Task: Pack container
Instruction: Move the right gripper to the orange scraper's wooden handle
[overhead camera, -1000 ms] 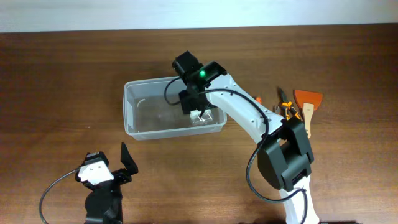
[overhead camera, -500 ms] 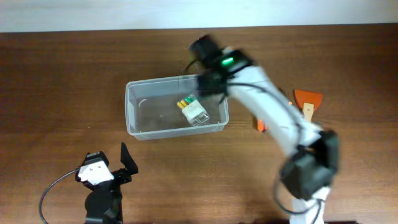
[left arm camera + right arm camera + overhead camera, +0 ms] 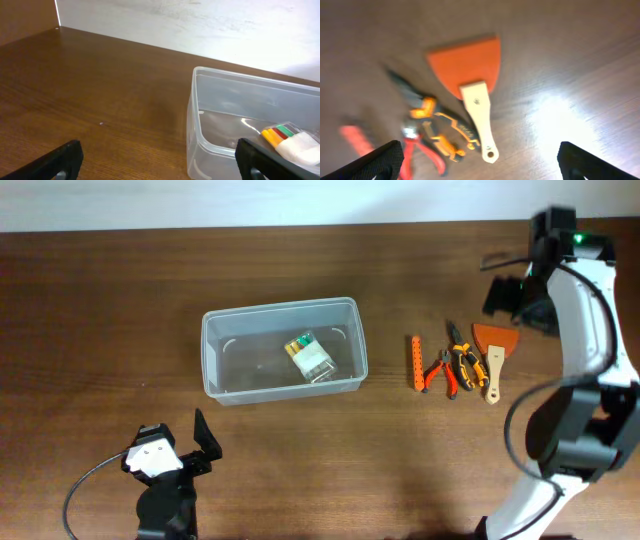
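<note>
The clear plastic container [image 3: 280, 352] stands at mid-table and holds a small clear box of coloured bits [image 3: 309, 357]; both also show in the left wrist view, the container [image 3: 235, 125] and the box [image 3: 292, 142]. My right gripper [image 3: 515, 298] is open and empty, high above the tools at the right. Below it lie an orange scraper with a wooden handle [image 3: 472, 85], black-and-orange pliers [image 3: 442, 135], red-handled pliers [image 3: 422, 150] and an orange bar [image 3: 415, 361]. My left gripper [image 3: 185, 450] is open and empty near the front left.
The tools lie in a row on the brown wooden table right of the container [image 3: 455, 365]. A white wall runs along the table's far edge [image 3: 200, 25].
My right gripper let go of the small box inside the container, then swung right and back to above the tools. The left arm has not moved.
</note>
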Controlling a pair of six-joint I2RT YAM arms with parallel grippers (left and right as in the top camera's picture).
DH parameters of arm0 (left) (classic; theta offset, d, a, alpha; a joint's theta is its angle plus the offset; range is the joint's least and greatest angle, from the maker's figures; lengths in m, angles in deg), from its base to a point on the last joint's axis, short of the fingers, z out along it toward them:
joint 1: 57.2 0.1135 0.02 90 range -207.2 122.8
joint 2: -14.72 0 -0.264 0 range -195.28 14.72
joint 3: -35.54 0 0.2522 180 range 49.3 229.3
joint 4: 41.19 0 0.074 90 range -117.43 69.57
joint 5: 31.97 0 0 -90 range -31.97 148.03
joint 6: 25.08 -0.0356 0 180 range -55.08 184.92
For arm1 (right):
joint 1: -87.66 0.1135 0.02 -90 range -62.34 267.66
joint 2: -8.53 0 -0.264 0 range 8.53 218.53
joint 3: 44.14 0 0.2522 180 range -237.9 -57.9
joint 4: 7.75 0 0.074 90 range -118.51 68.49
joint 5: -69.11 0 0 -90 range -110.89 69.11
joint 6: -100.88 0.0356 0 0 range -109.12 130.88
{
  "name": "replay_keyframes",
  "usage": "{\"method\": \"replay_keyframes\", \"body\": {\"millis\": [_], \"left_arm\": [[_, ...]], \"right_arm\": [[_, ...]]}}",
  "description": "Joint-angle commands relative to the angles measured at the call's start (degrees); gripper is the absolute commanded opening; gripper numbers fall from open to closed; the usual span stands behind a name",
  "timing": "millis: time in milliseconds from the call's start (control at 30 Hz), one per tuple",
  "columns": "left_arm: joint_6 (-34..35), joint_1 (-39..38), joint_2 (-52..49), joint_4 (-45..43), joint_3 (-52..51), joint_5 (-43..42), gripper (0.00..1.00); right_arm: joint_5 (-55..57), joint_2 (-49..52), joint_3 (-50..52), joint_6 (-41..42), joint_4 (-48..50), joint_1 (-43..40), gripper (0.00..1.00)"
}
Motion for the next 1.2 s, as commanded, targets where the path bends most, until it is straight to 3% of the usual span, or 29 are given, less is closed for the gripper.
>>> {"method": "replay_keyframes", "body": {"millis": [0,500,700,833,933,1167], "left_arm": [[-0.5,-0.3,0.3,0.0,-0.2,0.2,0.99],[-0.5,-0.3,0.3,0.0,-0.2,0.2,0.99],[-0.5,-0.3,0.3,0.0,-0.2,0.2,0.99],[-0.5,-0.3,0.3,0.0,-0.2,0.2,0.99],[-0.5,-0.3,0.3,0.0,-0.2,0.2,0.99],[-0.5,-0.3,0.3,0.0,-0.2,0.2,0.99]], "right_arm": [[-3.1,4.1,5.0,-4.8,1.0,-2.1,0.98],[-7.1,6.8,21.0,-5.2,17.4,-2.4,0.96],[-7.6,6.8,23.1,-4.7,20.6,-2.4,0.74],[-7.6,6.8,23.6,-4.3,20.5,-2.4,0.74],[-7.6,6.8,23.6,-4.3,20.6,-2.6,0.84],[-8.4,6.8,23.6,-4.3,20.1,-2.5,0.87]]}}
